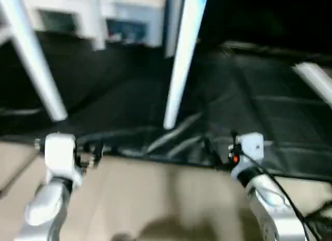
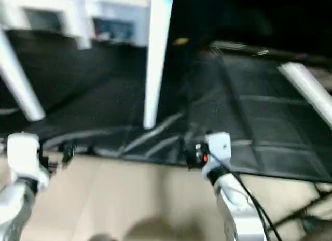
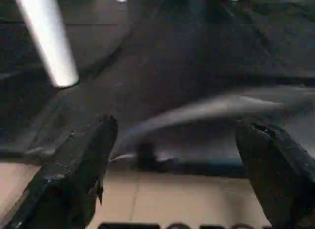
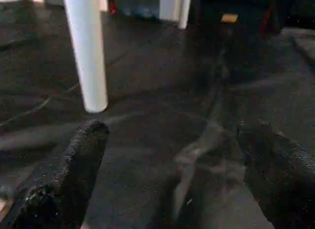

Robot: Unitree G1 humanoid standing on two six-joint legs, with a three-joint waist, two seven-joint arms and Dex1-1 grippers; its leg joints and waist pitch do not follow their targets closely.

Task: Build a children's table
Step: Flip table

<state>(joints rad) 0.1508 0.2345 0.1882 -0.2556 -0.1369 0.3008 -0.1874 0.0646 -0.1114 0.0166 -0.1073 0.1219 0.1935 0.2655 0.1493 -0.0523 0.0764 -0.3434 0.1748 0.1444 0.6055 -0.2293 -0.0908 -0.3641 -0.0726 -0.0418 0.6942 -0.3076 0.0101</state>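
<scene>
The children's table shows as long white tapered legs with their narrow ends down on a black mat (image 1: 259,116). One leg (image 1: 36,59) is at the left, another leg (image 1: 181,59) is in the middle, and a farther leg (image 1: 96,23) is behind; the top is out of view above. My left gripper (image 1: 91,157) hangs low at the mat's near edge, open and empty, its fingers (image 3: 74,175) wide apart with the left leg (image 3: 47,39) ahead. My right gripper (image 1: 218,150) is also open and empty, short of the middle leg (image 4: 88,51).
A white slanted bar (image 1: 314,80) lies at the right over the mat. White furniture with glass fronts (image 1: 124,23) stands at the back. Beige floor (image 1: 155,199) runs under my forearms, with a dark cable (image 1: 316,212) at the lower right.
</scene>
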